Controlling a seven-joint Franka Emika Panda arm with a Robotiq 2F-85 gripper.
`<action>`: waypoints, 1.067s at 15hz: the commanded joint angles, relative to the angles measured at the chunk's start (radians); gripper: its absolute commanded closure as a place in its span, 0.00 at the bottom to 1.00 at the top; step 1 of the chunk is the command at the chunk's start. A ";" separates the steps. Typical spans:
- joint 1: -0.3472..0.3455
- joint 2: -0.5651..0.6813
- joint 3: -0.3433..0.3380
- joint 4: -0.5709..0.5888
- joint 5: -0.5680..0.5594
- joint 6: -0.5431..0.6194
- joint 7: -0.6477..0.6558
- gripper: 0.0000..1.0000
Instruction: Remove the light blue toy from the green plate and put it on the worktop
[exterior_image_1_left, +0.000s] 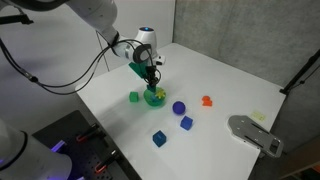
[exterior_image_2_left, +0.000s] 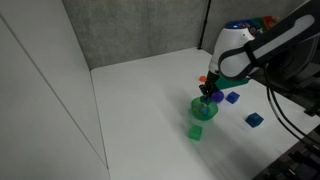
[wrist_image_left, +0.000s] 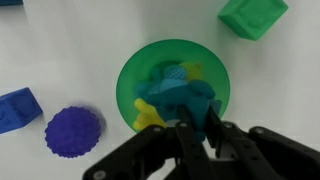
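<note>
Light blue toy (wrist_image_left: 182, 95) lies inside the green plate (wrist_image_left: 128, 80), filling a small part of the bowl, with yellow pieces (wrist_image_left: 148, 116) showing beside and beyond it. The plate sits on the white surface (exterior_image_1_left: 225, 70). In both exterior views the arm reaches down over the plate, and the gripper (exterior_image_1_left: 152, 87) hangs well above it.

In the wrist view the gripper's dark fingers (wrist_image_left: 216, 128) stand close together at the near side of the toy, with a strip of teal between them. They are clamped on a teal toy.

A green cube (wrist_image_left: 252, 15) rests just beside the plate. A dark blue-purple ball (wrist_image_left: 72, 131) and a darker blue cube (wrist_image_left: 18, 108) lie on the plate's other side. In an exterior view another blue cube (exterior_image_1_left: 159, 138) and an orange toy (exterior_image_1_left: 207, 100) sit farther off.
</note>
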 joint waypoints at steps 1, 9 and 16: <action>-0.054 -0.100 0.029 -0.010 0.049 -0.076 -0.060 0.93; -0.100 -0.159 -0.063 -0.014 -0.035 -0.106 -0.028 0.93; -0.131 -0.110 -0.199 -0.052 -0.213 -0.085 0.015 0.94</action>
